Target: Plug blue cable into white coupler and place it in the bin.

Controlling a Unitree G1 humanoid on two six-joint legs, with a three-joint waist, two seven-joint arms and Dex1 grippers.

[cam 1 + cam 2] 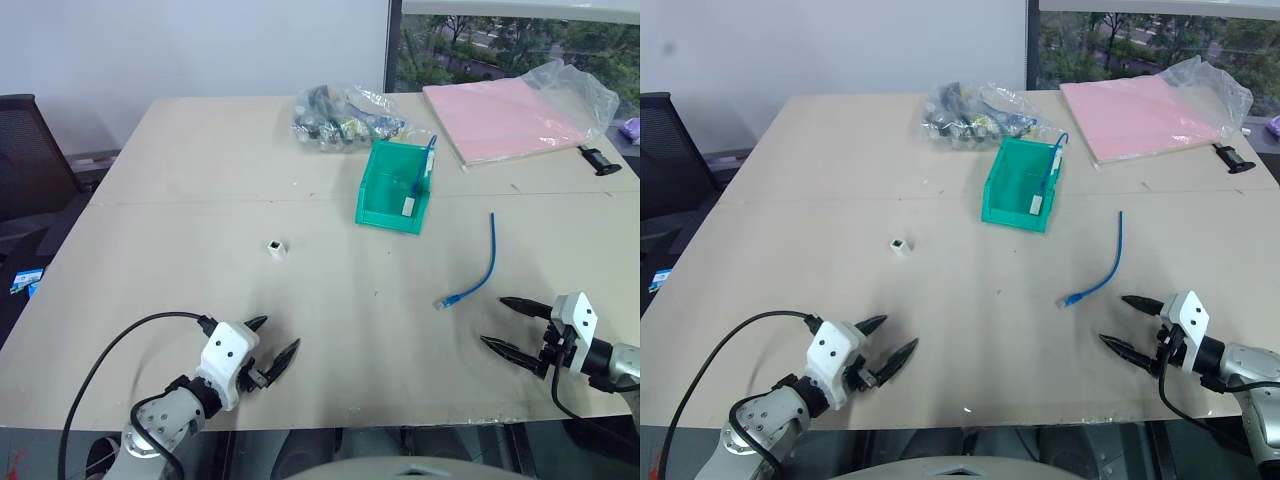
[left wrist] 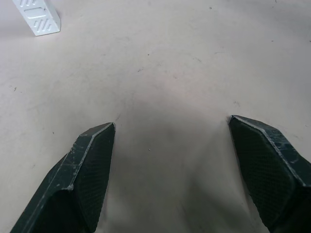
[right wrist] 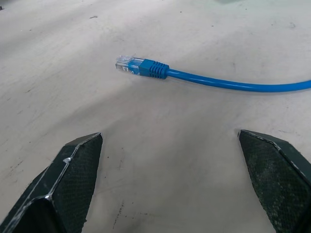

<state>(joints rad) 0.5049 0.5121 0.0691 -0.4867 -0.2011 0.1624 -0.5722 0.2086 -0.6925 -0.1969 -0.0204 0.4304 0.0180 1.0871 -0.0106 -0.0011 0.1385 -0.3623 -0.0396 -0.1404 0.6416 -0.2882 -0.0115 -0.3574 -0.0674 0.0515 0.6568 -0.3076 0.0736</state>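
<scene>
While both claws hover spread and empty over the near table edge, the left gripper (image 1: 272, 349) at left and the right gripper (image 1: 512, 327) at right, the blue cable (image 1: 483, 263) lies just beyond the right one. Farther left sits the white coupler (image 1: 276, 247), and farthest the bin (image 1: 378, 196).

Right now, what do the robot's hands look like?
Each hand is a small white boxy block with two pointed black fingers. The left gripper sits on a grey, rounded metal wrist, with a thick black cable looping from it. The right gripper has a thinner black cable. Up close, the fingers have rough, textured pads.
</scene>
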